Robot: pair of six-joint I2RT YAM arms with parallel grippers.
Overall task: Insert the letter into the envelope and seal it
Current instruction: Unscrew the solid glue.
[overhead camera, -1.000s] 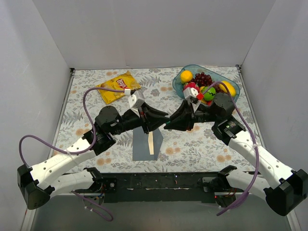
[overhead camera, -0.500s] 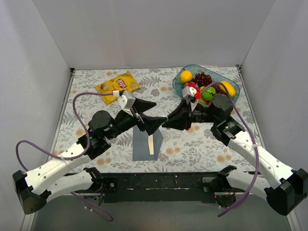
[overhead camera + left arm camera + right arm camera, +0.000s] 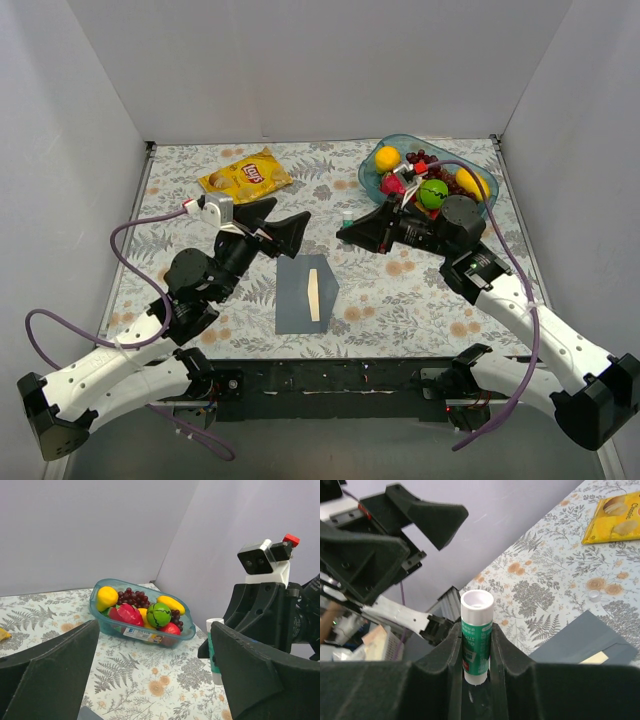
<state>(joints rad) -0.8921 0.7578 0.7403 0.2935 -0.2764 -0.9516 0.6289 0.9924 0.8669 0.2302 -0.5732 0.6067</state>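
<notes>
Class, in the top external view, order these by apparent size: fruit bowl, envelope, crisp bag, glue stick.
1. Teal plastic fruit bowl.
2. Slate-blue paper envelope and yellow crisp bag: too alike to rank.
3. Green-and-white glue stick.

1. Slate grey-blue paper envelope [image 3: 293, 300]: matt, smooth.
2. Cream paper letter [image 3: 314, 297]: matt.
3. Yellow foil crisp bag [image 3: 245, 176]: glossy, crinkled.
4. Teal translucent plastic fruit tub [image 3: 116, 626]: shiny.
5. Green-and-white plastic glue stick [image 3: 476, 640]: smooth, slight sheen.
6. Floral-printed table cover [image 3: 400, 300]: matt.

One envelope [image 3: 293, 300], letter [image 3: 314, 297], crisp bag [image 3: 245, 176], fruit basket [image 3: 366, 175], glue stick [image 3: 476, 630].
</notes>
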